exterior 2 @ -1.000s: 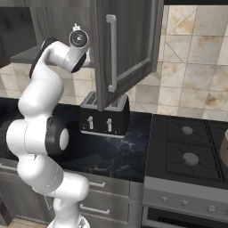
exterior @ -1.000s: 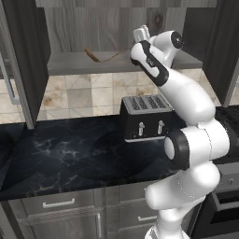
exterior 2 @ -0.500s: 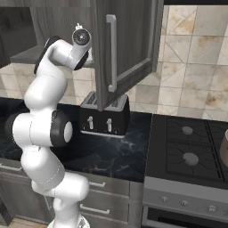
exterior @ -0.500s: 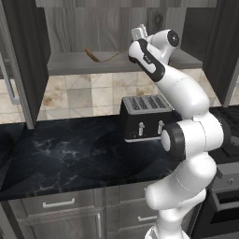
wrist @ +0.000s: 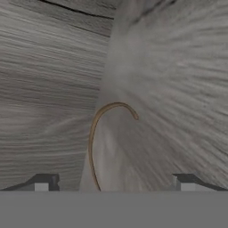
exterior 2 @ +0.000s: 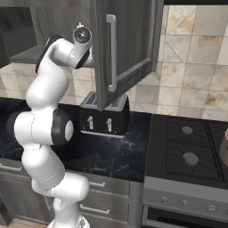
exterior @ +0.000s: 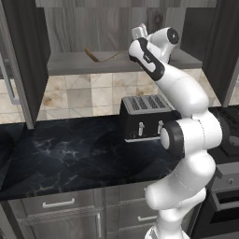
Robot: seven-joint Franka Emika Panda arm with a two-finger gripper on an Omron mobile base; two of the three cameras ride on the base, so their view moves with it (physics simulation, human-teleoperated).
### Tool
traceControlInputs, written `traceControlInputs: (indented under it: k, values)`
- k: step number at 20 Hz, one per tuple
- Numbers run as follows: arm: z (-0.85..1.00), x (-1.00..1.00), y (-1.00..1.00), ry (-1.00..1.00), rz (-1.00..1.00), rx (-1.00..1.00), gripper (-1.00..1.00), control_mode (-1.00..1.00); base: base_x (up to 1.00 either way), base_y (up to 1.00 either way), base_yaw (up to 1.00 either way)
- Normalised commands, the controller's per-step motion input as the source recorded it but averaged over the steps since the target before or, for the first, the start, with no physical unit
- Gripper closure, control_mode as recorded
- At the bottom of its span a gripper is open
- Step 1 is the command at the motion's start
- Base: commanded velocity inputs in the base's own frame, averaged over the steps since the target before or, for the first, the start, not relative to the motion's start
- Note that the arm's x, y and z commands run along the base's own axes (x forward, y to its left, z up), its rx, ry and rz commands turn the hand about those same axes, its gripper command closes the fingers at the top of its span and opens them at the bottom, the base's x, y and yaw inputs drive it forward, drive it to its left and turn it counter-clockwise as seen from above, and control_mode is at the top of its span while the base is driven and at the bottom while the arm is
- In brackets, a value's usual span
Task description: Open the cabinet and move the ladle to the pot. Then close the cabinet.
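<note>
The cabinet point(exterior: 116, 23) stands open, with both doors swung out and its pale grey shelf point(exterior: 70, 64) bare to the front. On that shelf lies the ladle point(exterior: 99, 56), brown with a thin curved handle. My gripper point(exterior: 138, 31) is up at the shelf's level, just right of the ladle, pointing into the cabinet. In the hand view the ladle's thin handle point(wrist: 94, 138) curves up between my open gripper's point(wrist: 113, 183) two fingertips point(wrist: 42, 182); its bowl is out of sight. A tan sliver of the pot point(exterior 2: 225, 147) shows at the right edge, on the stove.
A dark toaster point(exterior: 147, 116) sits on the black marble counter point(exterior: 60, 154) below the shelf. The cabinet's right door point(exterior 2: 127, 49), with its silver bar handle point(exterior 2: 112, 53), juts out over the toaster. A gas stove point(exterior 2: 191, 147) lies to the right.
My hand has crept slightly higher and closer to the shelf, and the arm's elbow has shifted a little. The ladle has not moved.
</note>
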Motion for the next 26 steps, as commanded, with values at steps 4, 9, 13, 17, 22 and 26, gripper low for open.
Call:
traceControlInputs:
  k: [4,9,13,17,22,26]
  values:
    - [0.00,0.32,0.05,0.00,0.00,0.00,-1.00,-1.00,0.00,0.00,0.00]
    - [0.00,0.18,0.00,0.00,0.00,0.00,-1.00,-1.00,0.00,0.00,0.00]
    - [0.00,0.18,0.04,0.00,0.00,0.00,-1.00,-1.00,0.00,0.00,0.00]
    - [0.14,0.04,0.02,0.00,0.00,0.00,-1.00,-1.00,0.00,0.00,0.00]
    - [0.08,0.02,0.00,0.00,0.00,0.00,-1.00,-1.00,0.00,0.00,0.00]
    - [0.00,0.15,0.00,0.00,0.00,0.00,-1.00,-1.00,0.00,0.00,0.00]
